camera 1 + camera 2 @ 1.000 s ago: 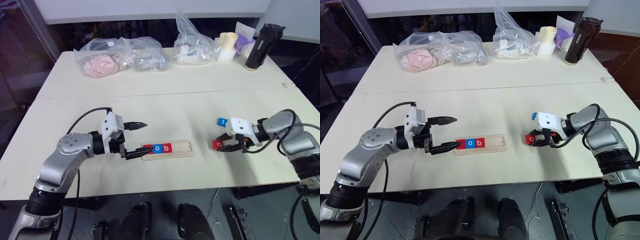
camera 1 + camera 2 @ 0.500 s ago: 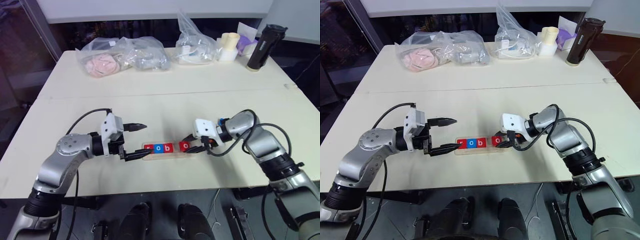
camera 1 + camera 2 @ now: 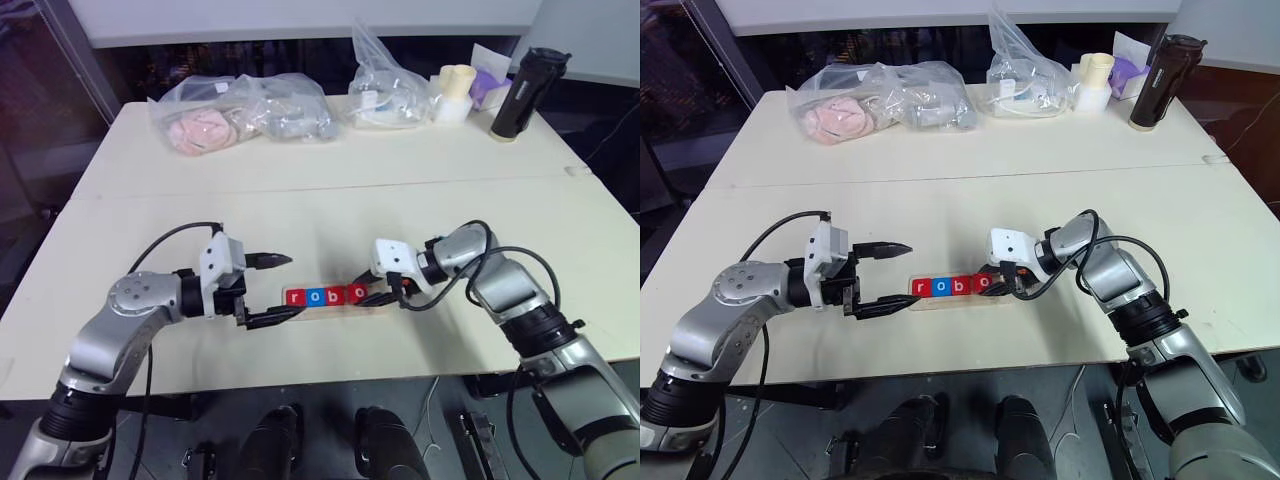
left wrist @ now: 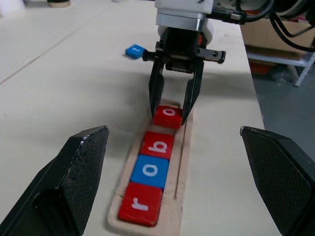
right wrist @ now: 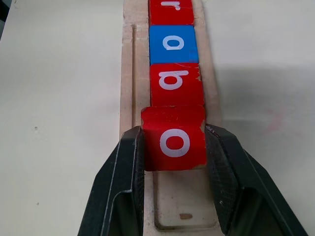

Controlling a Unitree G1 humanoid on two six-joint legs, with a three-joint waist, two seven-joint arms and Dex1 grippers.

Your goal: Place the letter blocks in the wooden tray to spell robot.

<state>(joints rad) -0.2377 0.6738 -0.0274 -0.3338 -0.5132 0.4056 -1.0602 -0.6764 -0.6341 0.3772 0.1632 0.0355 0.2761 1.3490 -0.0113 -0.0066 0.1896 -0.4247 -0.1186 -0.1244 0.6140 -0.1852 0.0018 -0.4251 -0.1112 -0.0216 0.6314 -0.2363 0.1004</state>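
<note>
A pale cream worktop [image 3: 330, 180] stands against a dark window [image 3: 200, 60], with a white wall strip [image 3: 300, 20] above, dark floor [image 3: 450, 430] below

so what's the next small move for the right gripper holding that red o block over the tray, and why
Probably lower the right gripper, then let go. Its fingers clamp the red square "o" block, which is still just above the pale wooden tray next to the red "b" block, in line with "r", "o", "b". The small blue block still lies on the table.
</note>
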